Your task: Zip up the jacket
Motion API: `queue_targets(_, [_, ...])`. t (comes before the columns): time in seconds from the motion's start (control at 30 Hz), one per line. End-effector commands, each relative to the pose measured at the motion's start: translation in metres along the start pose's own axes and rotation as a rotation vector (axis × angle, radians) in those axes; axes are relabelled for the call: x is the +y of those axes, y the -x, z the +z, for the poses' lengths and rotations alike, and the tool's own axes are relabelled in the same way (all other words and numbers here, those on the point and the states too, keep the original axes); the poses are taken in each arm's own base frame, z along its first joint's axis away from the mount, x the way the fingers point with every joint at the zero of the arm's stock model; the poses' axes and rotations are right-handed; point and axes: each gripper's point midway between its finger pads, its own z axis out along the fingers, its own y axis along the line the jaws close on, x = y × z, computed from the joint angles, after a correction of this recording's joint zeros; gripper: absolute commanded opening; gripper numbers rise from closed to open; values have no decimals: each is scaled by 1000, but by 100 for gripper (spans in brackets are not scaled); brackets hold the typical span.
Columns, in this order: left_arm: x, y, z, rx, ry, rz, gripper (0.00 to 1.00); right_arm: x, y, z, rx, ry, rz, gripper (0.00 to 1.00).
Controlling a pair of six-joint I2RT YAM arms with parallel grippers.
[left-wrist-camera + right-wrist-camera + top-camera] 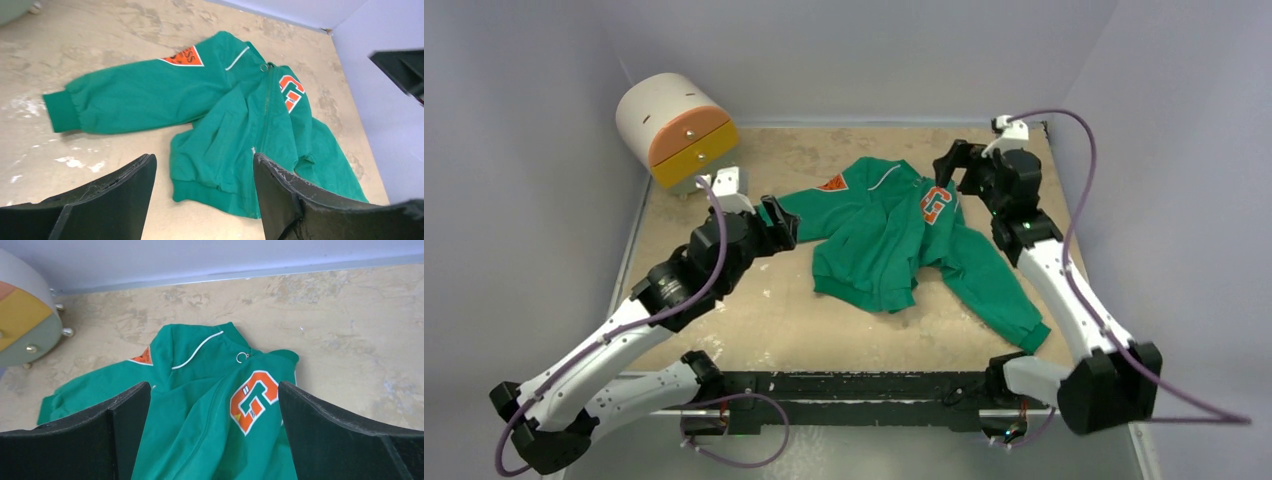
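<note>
The tabletop [754,330] is a beige, mottled slab with pale scuffed patches. The jacket [879,240] lies rumpled on it, front up, near the middle. One sleeve [125,97] stretches flat toward the left side. The other sleeve [999,290] trails to the near right edge. In the far left corner stands a round white drawer unit [679,125] with orange and yellow fronts, apart from the jacket.
</note>
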Motion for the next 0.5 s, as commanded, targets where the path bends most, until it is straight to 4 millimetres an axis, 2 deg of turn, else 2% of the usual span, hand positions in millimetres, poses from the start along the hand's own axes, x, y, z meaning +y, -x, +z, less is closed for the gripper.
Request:
queue_targets(0.0, [20,40,-28,-108,63,54,70,-3,29,-55,-142,-29,48,99])
queue_targets(0.1, [27,53,-42,-170,58,47,71,7,33,-93,-216,43,92,99])
queue_targets(0.27, [30,68,-65,-253,-7,-6,71,10,42,-146,-297,67,139,99])
queue_targets(0.33, [34,68,-72,-265,-13,-17,71,12,37,-161,-287,84,135,99])
queue_targets(0.4, [39,66,-77,-267,-16,-21,71,25,30,-175,-258,160,98,99])
queue_targets(0.47, [44,62,-80,-264,-9,-29,71,29,34,-189,-294,192,105,99])
